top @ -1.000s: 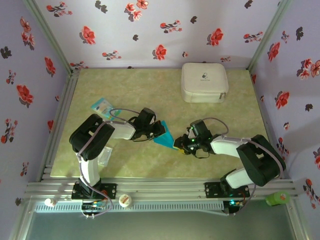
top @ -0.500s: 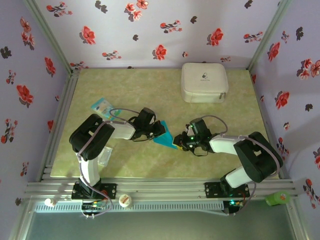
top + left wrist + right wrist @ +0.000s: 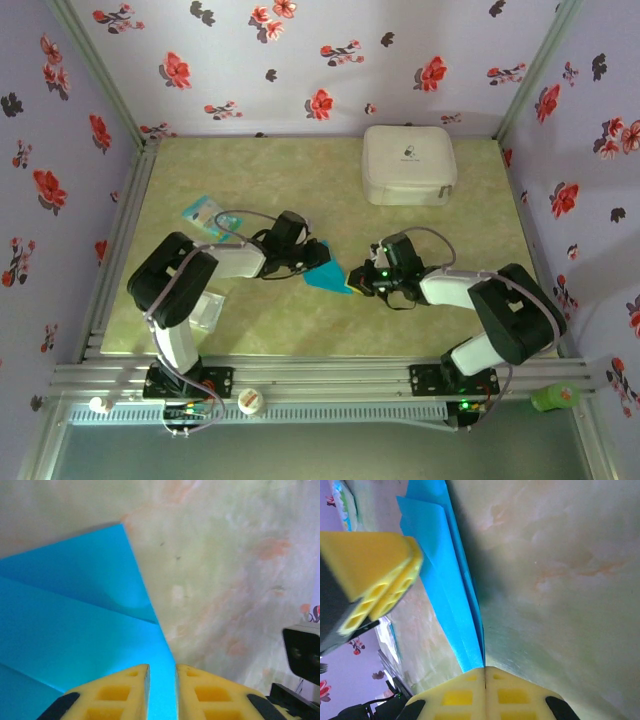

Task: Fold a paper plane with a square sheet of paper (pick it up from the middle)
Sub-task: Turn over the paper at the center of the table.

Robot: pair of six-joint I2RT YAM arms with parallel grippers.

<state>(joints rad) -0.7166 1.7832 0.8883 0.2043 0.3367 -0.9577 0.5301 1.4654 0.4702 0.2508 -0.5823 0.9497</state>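
Observation:
The square sheet of paper (image 3: 327, 278), teal-blue and folded into a creased pointed shape, lies on the table between my two grippers. In the left wrist view the paper (image 3: 75, 630) shows layered folds. My left gripper (image 3: 162, 667) stands over its right edge with the jaws a narrow gap apart, and blue paper shows through the gap. Seen from above, the left gripper (image 3: 318, 258) is at the paper's upper left end. My right gripper (image 3: 354, 284) is at its lower right end. In the right wrist view the right gripper (image 3: 485, 669) is shut, and the paper's (image 3: 447, 590) folded edge runs into the seam.
A white case (image 3: 408, 165) stands at the back right. A pale-blue printed packet (image 3: 203, 212) lies at the left and a clear plastic packet (image 3: 207, 312) near the left arm's base. Floral walls enclose the table on three sides.
My right gripper has closed on the paper's lower right end. My left gripper's jaws have parted a little, and the left arm's elbow has shifted left.

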